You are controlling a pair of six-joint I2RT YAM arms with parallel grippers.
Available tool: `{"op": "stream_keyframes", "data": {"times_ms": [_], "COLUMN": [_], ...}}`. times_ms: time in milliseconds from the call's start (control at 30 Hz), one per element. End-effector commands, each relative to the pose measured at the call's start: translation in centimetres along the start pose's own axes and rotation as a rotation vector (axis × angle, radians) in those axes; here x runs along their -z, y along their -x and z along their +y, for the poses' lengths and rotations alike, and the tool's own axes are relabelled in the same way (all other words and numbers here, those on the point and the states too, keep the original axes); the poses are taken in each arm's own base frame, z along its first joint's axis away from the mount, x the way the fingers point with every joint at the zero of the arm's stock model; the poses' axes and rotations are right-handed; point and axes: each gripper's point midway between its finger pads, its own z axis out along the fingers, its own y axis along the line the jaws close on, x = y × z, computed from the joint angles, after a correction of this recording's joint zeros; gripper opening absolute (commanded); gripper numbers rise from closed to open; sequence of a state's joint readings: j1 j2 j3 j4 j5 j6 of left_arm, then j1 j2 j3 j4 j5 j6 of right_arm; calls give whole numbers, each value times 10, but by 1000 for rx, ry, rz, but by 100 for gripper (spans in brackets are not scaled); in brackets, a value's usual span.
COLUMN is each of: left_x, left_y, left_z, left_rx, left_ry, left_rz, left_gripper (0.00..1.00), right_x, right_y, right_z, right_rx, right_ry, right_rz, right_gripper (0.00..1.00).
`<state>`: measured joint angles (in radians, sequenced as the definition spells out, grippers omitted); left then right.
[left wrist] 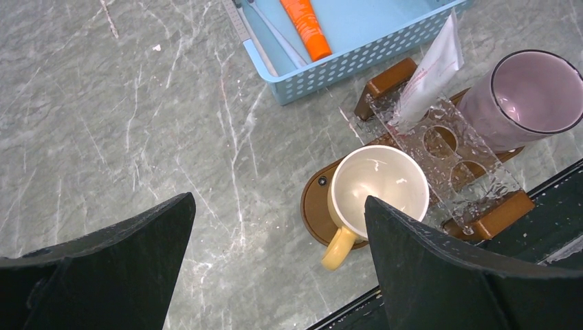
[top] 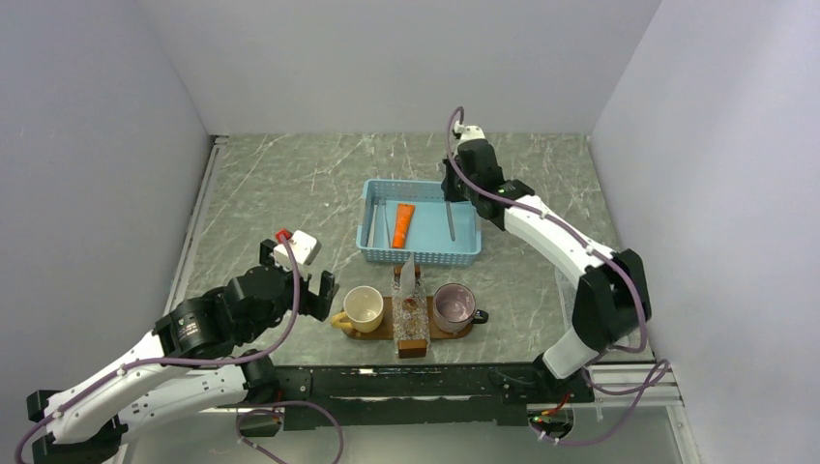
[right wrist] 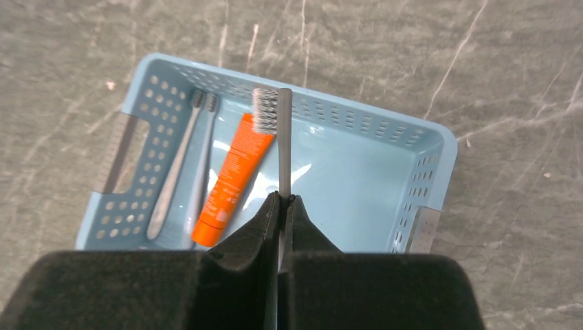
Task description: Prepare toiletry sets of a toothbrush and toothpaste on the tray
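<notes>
My right gripper (right wrist: 282,199) is shut on a grey-handled toothbrush (right wrist: 284,137) and holds it over the light-blue basket (right wrist: 426,172), bristles pointing away. In the top view it (top: 454,188) hangs over the basket's right part (top: 421,257). Two more toothbrushes (right wrist: 175,165) and an orange toothpaste tube (right wrist: 230,179) lie in the basket. The dark-brown tray (top: 379,333) stands in front of the basket. My left gripper (left wrist: 278,198) is open and empty, left of the tray (left wrist: 315,199).
On the tray stand a cream mug (left wrist: 375,185) with a yellow handle, a purple cup (left wrist: 533,93) and a small clear box (left wrist: 454,155) holding a white tube (left wrist: 433,69). Grey walls close in the table on three sides.
</notes>
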<state>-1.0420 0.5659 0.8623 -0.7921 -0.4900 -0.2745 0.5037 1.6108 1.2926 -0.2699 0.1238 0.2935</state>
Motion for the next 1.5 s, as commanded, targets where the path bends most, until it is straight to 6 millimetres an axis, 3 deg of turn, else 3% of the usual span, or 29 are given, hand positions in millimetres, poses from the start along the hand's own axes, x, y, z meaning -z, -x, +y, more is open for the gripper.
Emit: {"op": "stream_keyframes", "data": {"times_ms": [0,233,667,1100,1467], "left_x": [5,9,29,50,70], "left_y": [26,50,111,140,149], "left_z": [-8,-36,-89,-139,-168], "left_rx": [42,82,186,286,376], "left_ry": [-47,-177,-458,-743,-959], "left_rz": [-78,-109,-249,-299,-315], "left_gripper": [100,99,99,99,96], "right_x": [41,117,237,318,366], "right_y": [53,80,87,79,79], "right_z": [24,60,125,163,195], "right_rx": [-33,-46,-125,-234,-326], "right_ry": [95,300,815,1211,1431], "right_rz": [-209,-370,-474,-500,-526], "right_gripper": [0,0,0,0,0]}}
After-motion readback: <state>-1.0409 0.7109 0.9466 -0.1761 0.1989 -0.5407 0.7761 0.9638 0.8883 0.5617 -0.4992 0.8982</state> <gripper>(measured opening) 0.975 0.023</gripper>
